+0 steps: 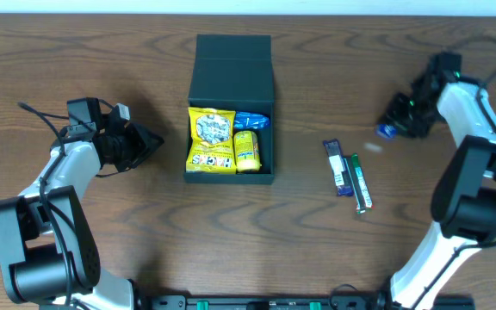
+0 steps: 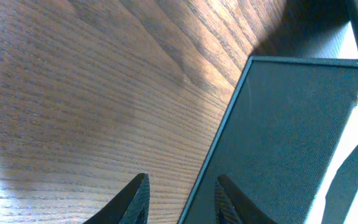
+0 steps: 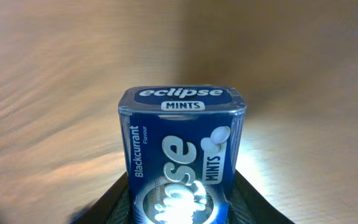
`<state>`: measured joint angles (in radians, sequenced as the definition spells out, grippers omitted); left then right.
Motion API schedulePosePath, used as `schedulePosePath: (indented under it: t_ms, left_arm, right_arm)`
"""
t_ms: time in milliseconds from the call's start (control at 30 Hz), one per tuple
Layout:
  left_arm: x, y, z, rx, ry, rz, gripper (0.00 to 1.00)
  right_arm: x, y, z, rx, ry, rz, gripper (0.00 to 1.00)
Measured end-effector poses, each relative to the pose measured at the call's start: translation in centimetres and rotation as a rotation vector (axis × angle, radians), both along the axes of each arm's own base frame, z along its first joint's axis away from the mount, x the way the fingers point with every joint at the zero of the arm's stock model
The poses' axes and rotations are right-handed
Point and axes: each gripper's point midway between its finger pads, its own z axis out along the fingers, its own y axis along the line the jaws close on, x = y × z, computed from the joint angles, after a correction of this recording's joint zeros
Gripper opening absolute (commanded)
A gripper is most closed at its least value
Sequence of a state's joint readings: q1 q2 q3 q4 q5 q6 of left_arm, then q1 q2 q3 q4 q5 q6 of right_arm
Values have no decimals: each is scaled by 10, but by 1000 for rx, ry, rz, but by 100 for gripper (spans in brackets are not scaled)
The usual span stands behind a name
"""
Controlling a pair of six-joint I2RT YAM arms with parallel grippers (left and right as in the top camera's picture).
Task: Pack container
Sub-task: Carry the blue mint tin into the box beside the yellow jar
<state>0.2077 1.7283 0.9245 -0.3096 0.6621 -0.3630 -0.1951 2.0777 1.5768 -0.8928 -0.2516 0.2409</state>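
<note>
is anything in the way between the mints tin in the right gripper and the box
Nothing blocks it. A purple bar and a green bar lie flat on the table between the mints tin and the container, just off the straight line; a lifted carry by the right gripper should clear them.

The counter (image 1: 102,69) is brown wood with plain grain and a soft sheen. The container (image 2: 291,137) looks matt, with a fine, slightly rough texture. The Eclipse mints pack (image 3: 182,162) is smooth and glossy, throwing glare. The yellow snack packet (image 1: 211,139) is shiny film.
</note>
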Motion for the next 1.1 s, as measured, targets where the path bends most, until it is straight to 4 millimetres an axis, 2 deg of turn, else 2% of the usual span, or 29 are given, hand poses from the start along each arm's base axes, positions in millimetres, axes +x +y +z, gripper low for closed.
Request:
schedulePosePath:
  t_ms: [133,267,400,567,867,1100]
  left_arm:
    - [0,1,-1,7,1,2,35]
    - [0,2,-1,12,2,5,35]
    - [0,3,-2,17,3,7,34]
    - [0,3,-2,20,3,7,35]
    - [1,4,-2,25,2,9,34]
    - [1,4,-2,26,2,10,34]
  right_arm:
    - [18,62,49,7,-85,311,1]
    - [12,131,84,2,-120,551,1]
    - [-11,181,90,8,-94,699,1]
    - [-42,228,87,4,-31,786,2]
    - [-73,277,85,5,45,713,2]
    - [-93,290,69,-13,113,661,2]
